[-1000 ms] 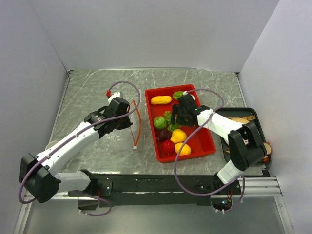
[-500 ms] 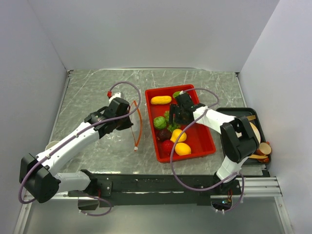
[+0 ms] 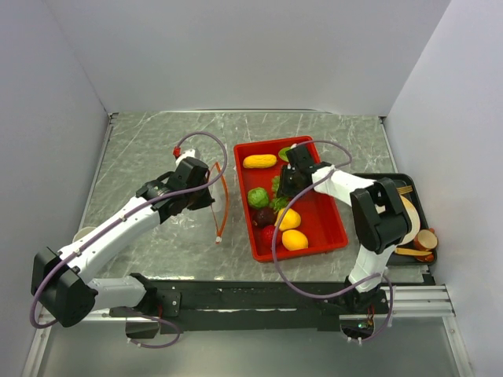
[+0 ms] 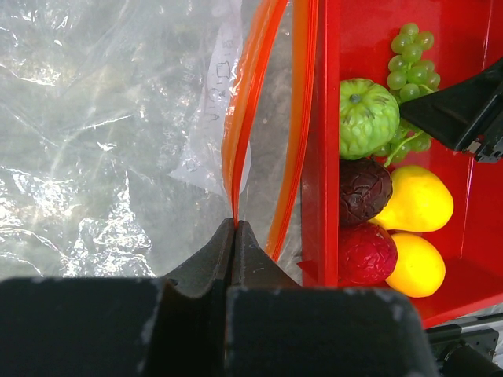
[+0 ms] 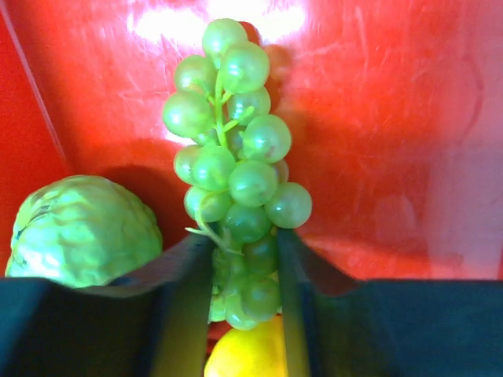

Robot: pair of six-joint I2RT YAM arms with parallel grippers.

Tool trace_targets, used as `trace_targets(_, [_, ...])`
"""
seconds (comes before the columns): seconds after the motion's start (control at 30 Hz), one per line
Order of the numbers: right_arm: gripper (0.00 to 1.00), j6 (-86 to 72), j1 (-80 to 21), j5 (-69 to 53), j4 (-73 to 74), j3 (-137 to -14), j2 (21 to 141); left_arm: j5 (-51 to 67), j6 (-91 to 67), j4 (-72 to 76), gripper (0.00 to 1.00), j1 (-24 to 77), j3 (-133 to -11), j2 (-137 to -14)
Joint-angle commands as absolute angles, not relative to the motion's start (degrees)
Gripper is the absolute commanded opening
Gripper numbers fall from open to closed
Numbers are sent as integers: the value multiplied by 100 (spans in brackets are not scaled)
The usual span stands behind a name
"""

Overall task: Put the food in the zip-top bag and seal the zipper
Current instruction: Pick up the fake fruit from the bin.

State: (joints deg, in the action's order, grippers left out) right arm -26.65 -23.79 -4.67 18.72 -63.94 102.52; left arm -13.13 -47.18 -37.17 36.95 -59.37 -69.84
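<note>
The right arm [image 3: 338, 182] has swung leftward. A second ago its elbow sat over the black tray [image 3: 405, 179]; it now stands closer to the red tray [image 3: 330, 228]. This uncovers the tan plate [image 3: 410, 214] and the wooden cutlery [image 3: 414, 251]. The right arm's fingers [image 5: 179, 298] have crept left and slightly toward the desk's far side. They have reached the green grapes [image 5: 232, 157] and now sit on either side of the bunch's lower end.
</note>
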Motion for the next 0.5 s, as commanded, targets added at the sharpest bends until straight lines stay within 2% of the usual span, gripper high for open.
trace_targets(0.0, [28, -2566, -2259, -518, 1775, -6609, 10239, -1275, -4562, -3595, 1, 3683, -6021, -6829])
trace_targets(0.17, [14, -2628, -2206, -448, 1609, -6373, 9704, -1292, -4553, -3612, 1, 3683, -6003, -6812])
trace_targets(0.47, [16, -2619, -2188, -246, 1652, -6381, 8456, -1327, -4588, -3586, 1, 3683, -5915, -6724])
